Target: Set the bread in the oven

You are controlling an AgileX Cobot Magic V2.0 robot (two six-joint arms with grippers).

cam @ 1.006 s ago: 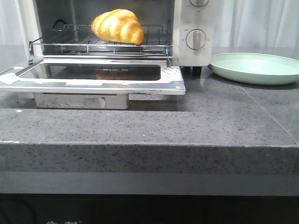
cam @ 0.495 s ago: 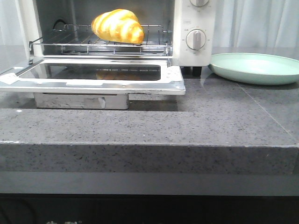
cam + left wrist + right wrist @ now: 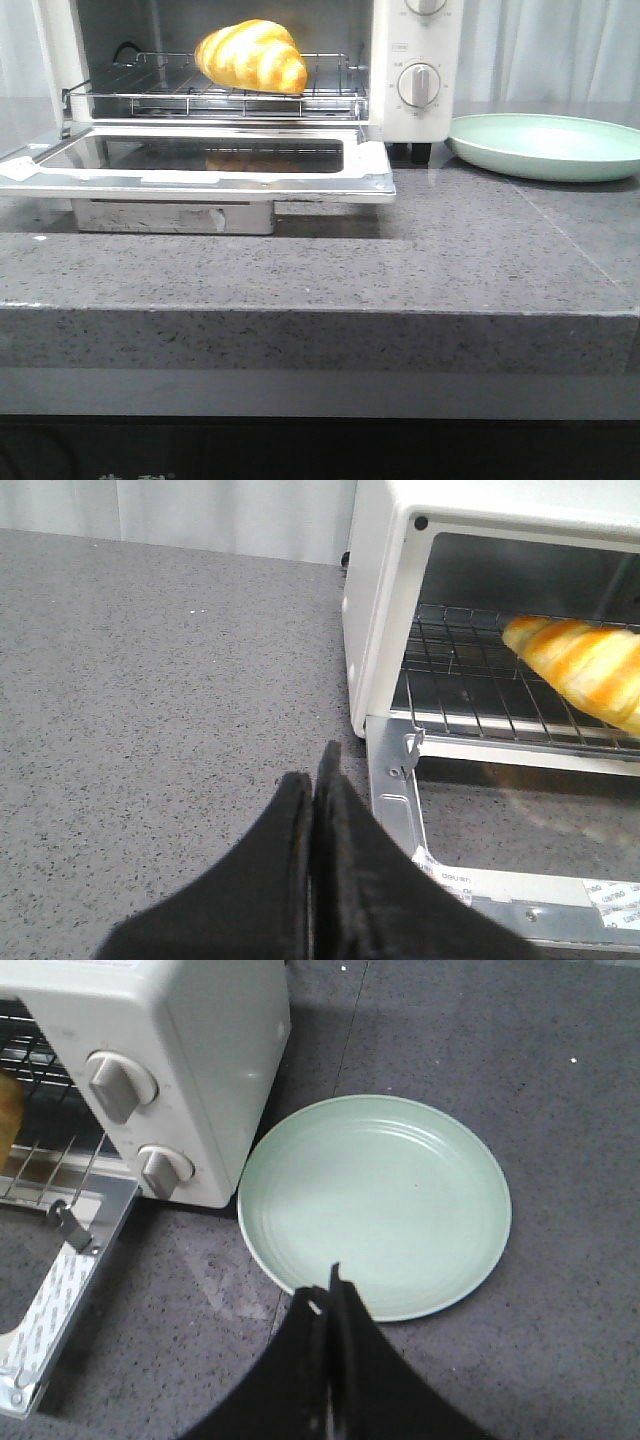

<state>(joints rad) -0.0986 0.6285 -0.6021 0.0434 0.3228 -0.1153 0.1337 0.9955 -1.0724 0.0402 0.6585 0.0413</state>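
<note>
**Observer A:** Bread sits on the rack. The glossy golden-yellow croissant-shaped roll with orange-brown stripes (image 3: 252, 55) lies on the wire rack (image 3: 230, 90) inside the white boxy toaster oven (image 3: 415, 70), whose glass-windowed door (image 3: 200, 160) hangs dropped open. The pale green round plate (image 3: 375, 1205) beside the oven is bare.

**Observer B:** Pincers? The left gripper (image 3: 314, 780) has its black fingers pressed together on nothing, over the grey speckled stone counter (image 3: 150, 700) just outside the door hinge. The right gripper (image 3: 325, 1295) is likewise clenched empty, above the plate's near rim.

**Observer A:** Placement looks done. If anything remains, it is likely lifting the door from below its front edge, slowly, so the roll is not jolted.

**Observer B:** Against half a second ago: nothing in the front view has shifted; roll, door and plate match.
</note>
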